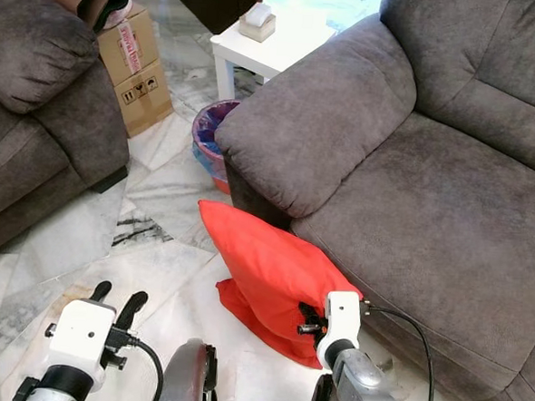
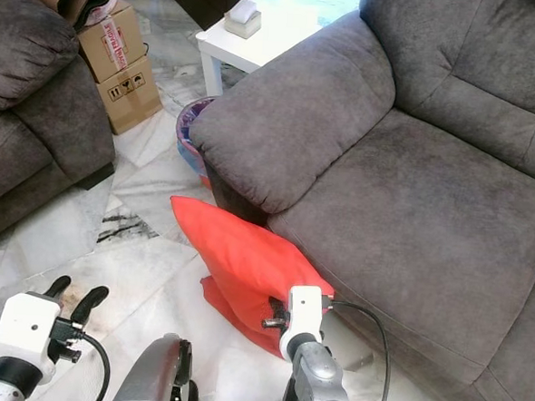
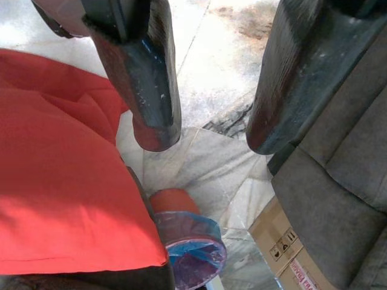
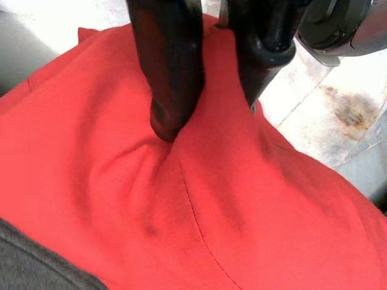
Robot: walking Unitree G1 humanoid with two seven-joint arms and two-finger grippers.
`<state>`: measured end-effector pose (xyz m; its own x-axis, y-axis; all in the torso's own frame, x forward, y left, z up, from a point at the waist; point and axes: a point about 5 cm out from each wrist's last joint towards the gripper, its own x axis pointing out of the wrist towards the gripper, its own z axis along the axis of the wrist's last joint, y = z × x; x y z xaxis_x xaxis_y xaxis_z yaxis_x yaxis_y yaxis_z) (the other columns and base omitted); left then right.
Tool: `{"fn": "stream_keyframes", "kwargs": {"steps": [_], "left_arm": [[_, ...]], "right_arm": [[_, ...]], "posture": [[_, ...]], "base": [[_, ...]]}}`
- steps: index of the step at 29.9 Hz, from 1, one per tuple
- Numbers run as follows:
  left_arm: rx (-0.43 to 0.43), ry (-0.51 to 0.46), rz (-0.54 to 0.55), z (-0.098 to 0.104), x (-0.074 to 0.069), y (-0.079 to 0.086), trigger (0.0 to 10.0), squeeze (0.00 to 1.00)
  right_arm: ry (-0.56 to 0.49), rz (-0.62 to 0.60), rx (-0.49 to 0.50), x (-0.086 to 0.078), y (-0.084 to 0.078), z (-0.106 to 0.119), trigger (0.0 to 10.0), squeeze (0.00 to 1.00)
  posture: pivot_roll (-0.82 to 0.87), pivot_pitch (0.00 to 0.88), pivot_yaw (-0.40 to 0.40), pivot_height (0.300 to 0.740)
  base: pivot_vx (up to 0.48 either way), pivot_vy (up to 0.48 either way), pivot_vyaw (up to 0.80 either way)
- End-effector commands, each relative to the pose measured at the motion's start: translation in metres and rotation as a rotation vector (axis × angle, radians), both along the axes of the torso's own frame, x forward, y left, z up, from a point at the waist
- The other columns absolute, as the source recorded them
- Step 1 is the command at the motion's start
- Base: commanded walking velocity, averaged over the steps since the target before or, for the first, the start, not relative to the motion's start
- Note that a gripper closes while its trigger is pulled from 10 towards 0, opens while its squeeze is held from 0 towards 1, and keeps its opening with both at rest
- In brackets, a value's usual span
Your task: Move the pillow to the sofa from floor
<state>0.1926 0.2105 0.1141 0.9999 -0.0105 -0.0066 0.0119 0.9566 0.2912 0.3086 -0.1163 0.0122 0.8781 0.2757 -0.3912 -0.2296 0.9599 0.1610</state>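
- The big grey-brown plush fabric sofa (image 1: 449,203) fills my right side, with its wide padded armrest (image 1: 318,122) reaching toward the middle of the room.
- A second sofa in the same grey-brown fabric (image 1: 37,105) stands at my left, across the white veined marble floor (image 1: 74,243).
- The bright red soft fabric pillow (image 1: 267,278) is on the floor, propped upright and leaning against the front corner of the big sofa, just below the armrest.
- Two stacked brown cardboard boxes (image 1: 139,65) stand beside the left sofa.
- A low white square side table (image 1: 273,42) stands behind the armrest, with a small pale box-like object (image 1: 257,22) on it.
- A round bin lined with a blue-purple plastic bag (image 1: 209,138) sits on the floor between the table and the armrest.
- My right gripper (image 4: 208,103) is pressed into the pillow's near side, its two black fingers (image 4: 169,78) pinching a fold of the red cloth between them.
- My left gripper (image 1: 118,302) hovers low over the bare marble, well apart from the pillow, its fingers spread with nothing between them.
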Motion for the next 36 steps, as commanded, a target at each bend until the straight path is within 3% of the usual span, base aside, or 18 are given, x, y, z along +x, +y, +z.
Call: {"fn": "stream_keyframes", "kwargs": {"steps": [1,7,11,14,25,30,35,36], "left_arm": [[-0.024,0.041,0.003,-0.01,0.0,0.001,10.0,0.0],[-0.045,0.04,-0.002,-0.017,0.013,-0.003,10.0,0.0],[-0.051,0.033,-0.001,-0.018,0.019,-0.003,10.0,0.0],[-0.051,0.033,0.011,-0.022,0.025,0.0,10.0,0.0],[-0.079,0.014,-0.029,-0.028,0.043,-0.012,10.0,0.0],[-0.085,0.002,-0.034,-0.03,0.046,-0.015,10.0,0.0],[-0.088,-0.008,-0.027,-0.03,0.048,-0.013,10.0,0.0],[-0.087,-0.004,-0.031,-0.031,0.047,-0.013,10.0,0.0]], "right_arm": [[0.016,-0.018,0.02,-0.003,-0.002,-0.003,0.0,0.0],[-0.014,-0.033,0.023,-0.003,-0.012,-0.002,0.0,0.0],[-0.057,-0.102,0.085,-0.002,-0.023,0.002,0.0,0.0],[-0.103,-0.114,0.135,-0.006,-0.027,0.003,0.0,0.0],[-0.217,-0.132,0.14,-0.028,-0.035,0.004,0.0,0.0],[-0.329,-0.101,0.167,-0.031,-0.035,0.026,0.0,0.0],[-0.352,-0.092,0.188,-0.028,-0.035,0.038,0.0,0.0],[-0.342,-0.077,0.184,-0.026,-0.034,0.036,10.0,0.0]], "posture": [[0.3,0.282,0.016,0.62],[0.25,0.237,0.011,0.62],[0.22,0.201,0.008,0.62],[0.17,0.164,0.011,0.62],[0.12,0.09,0.004,0.62],[0.11,0.082,-0.009,0.62],[0.1,0.098,-0.012,0.62],[0.1,0.099,-0.011,0.62]], "base": [[0.0,0.0,0.0],[0.0,0.0,0.0],[0.0,0.0,0.0],[0.0,0.0,0.0],[0.0,0.0,0.0],[0.0,0.0,0.0],[0.0,0.0,0.0],[0.0,0.0,0.0]]}}
